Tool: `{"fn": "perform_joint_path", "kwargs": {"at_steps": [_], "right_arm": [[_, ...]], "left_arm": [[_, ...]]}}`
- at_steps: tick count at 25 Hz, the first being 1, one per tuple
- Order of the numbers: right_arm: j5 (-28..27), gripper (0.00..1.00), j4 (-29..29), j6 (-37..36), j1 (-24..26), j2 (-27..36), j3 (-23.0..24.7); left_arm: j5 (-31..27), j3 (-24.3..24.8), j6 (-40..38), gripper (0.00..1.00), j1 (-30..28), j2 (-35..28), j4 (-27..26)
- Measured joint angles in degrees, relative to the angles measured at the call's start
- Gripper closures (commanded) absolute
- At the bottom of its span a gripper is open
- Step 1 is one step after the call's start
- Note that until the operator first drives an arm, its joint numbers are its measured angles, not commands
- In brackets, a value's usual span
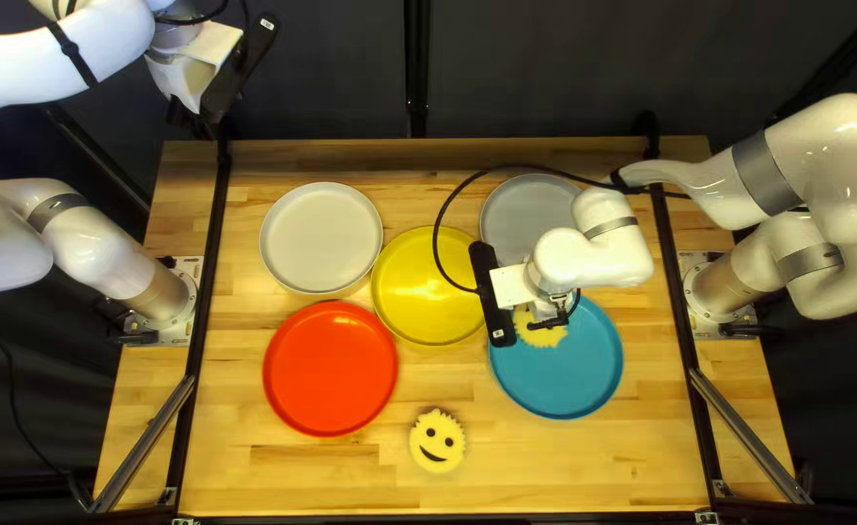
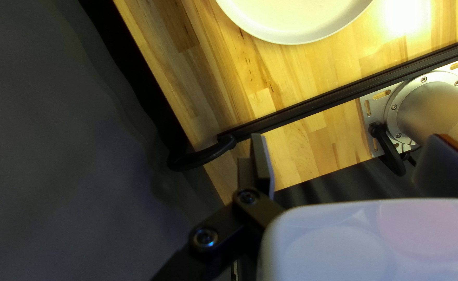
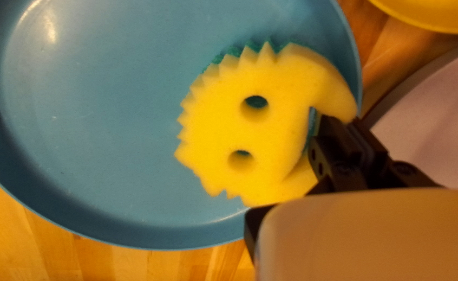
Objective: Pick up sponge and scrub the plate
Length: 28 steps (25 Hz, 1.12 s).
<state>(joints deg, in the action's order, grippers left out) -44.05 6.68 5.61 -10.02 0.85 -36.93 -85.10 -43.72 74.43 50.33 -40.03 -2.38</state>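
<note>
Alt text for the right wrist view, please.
Yellow sponge with two eye holes, over the blue plate near its rim, the right gripper at its edge. The yellow plate and grey plate show partly.

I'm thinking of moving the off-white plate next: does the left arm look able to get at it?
Probably yes: the left gripper is open, the off-white plate shows whole from above, and the right gripper is away from it, holding a yellow sponge at the blue plate.
</note>
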Motion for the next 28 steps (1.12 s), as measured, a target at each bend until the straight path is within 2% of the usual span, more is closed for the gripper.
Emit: {"fn": "perform_joint_path", "kwargs": {"at_steps": [6,10,15,19,23,28], "right_arm": [[-0.24,1.0,-1.38,4.14,-4.99,-2.38,-2.93],[0.42,1.0,-3.74,4.37,-5.53,-3.55,-3.75],[1.18,1.0,-6.45,2.27,-2.73,-0.39,-0.79],[0.01,1.0,-4.68,2.34,-0.58,5.28,2.09],[-0.51,1.0,-2.75,0.09,3.84,10.14,4.23],[-0.15,1.0,-2.88,-6.28,9.89,11.83,4.18]], "left_arm": [[0.0,0.0,0.0,0.0,0.0,0.0,0.0],[0.0,0.0,0.0,0.0,0.0,0.0,0.0],[0.0,0.0,0.0,0.0,0.0,0.0,0.0],[0.0,0.0,0.0,0.0,0.0,0.0,0.0],[0.0,0.0,0.0,0.0,0.0,0.0,0.0],[0.0,0.0,0.0,0.0,0.0,0.0,0.0]]}}
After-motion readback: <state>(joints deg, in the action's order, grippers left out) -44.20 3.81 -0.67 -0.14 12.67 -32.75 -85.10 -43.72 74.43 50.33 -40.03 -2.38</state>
